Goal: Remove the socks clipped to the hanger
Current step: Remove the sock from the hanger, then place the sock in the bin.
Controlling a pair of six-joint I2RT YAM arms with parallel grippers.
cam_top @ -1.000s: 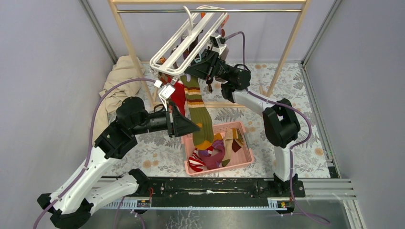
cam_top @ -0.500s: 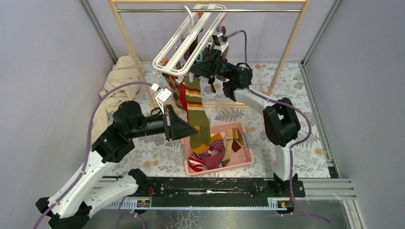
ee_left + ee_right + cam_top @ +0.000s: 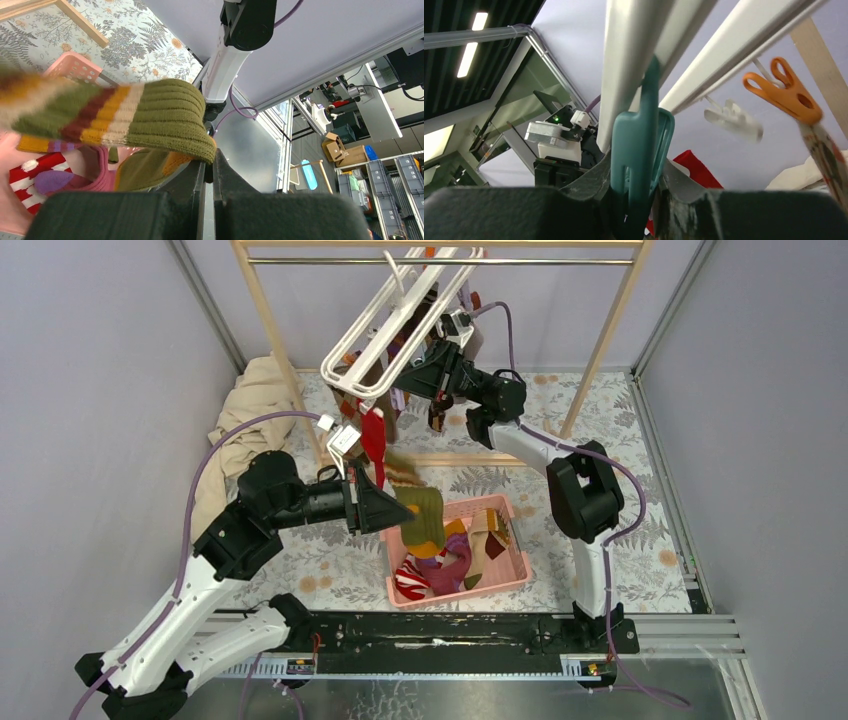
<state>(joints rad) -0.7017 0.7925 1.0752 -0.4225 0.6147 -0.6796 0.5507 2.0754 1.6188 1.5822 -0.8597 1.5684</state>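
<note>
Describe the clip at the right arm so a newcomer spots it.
Start at the white hanger on the metal rail. Under its bars hangs the teal clip, between the fingers of the right tool. Its neighbours are an orange clip and a translucent white clip.

I can read no text, number or brand in any view. In the top view, at 6 o'clock, two small stickers [image 3: 300,667] sit on the base rail [image 3: 450,630], too small for me to make out.
</note>
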